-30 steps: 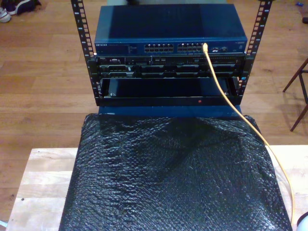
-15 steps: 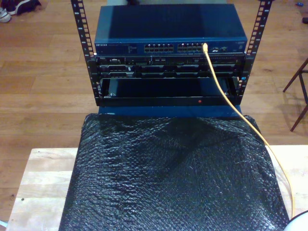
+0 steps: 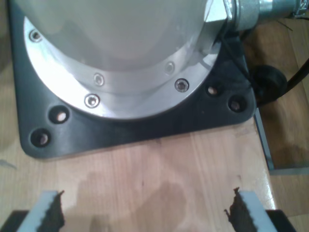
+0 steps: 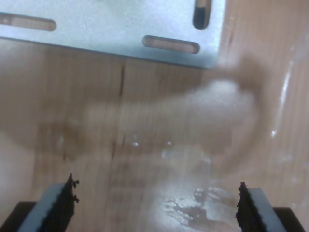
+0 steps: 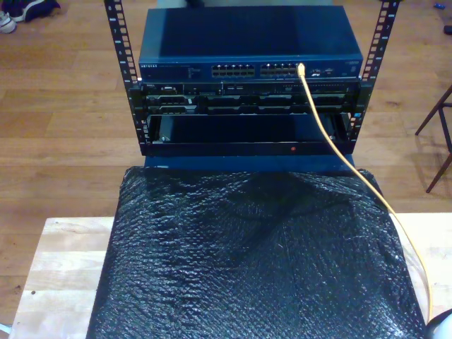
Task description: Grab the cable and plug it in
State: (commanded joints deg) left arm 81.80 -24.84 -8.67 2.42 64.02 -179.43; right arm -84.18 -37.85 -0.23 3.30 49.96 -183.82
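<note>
Exterior view: the cable (image 5: 332, 145) runs from a port near the right end of the row of sockets on the blue network switch (image 5: 251, 44), which sits at the top of a black rack (image 5: 247, 106). From there the yellow-orange cord drops in front of the lower rack units, crosses the right side of the black bubble-wrap sheet (image 5: 247, 261), and curves down toward the exterior view's lower right corner, where it goes out of view. The sheet covers most of a light wooden table (image 5: 63, 268). First wrist view: my first gripper (image 3: 145, 212) has its jaws spread wide with nothing between them, above bare wood beside a black base plate (image 3: 145, 130) carrying a round metal flange (image 3: 120, 72). Second wrist view: my second gripper (image 4: 154, 205) likewise stands spread and empty over wood, near a slotted grey metal plate (image 4: 111, 24).
</note>
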